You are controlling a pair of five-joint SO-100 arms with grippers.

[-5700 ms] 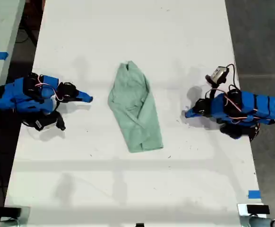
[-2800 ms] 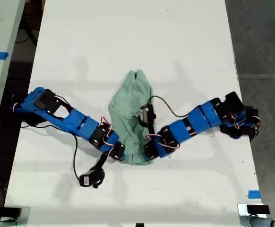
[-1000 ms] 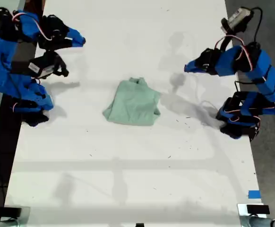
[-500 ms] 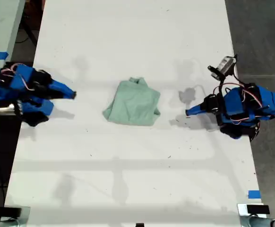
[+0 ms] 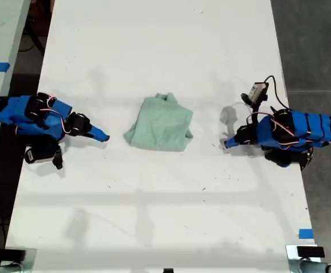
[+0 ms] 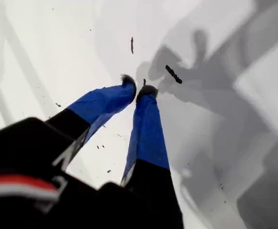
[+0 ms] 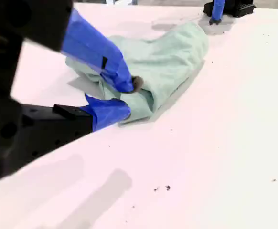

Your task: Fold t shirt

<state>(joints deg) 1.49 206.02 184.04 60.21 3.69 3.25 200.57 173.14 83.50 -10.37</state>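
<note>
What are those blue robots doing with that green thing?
It is a t shirt to be folded, and it lies bundled small in the middle of the white table. Nothing holds it now. My first gripper is shut above bare table. My second gripper is open, pointing at the shirt.

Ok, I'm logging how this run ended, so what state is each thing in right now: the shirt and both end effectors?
Pale mint-green fabric t shirt: folded into a compact bundle, lying on the white table, held by nothing.
My first end effector: jaws closed, empty, over bare table.
My second end effector: jaws open, empty, facing the t shirt.
</note>
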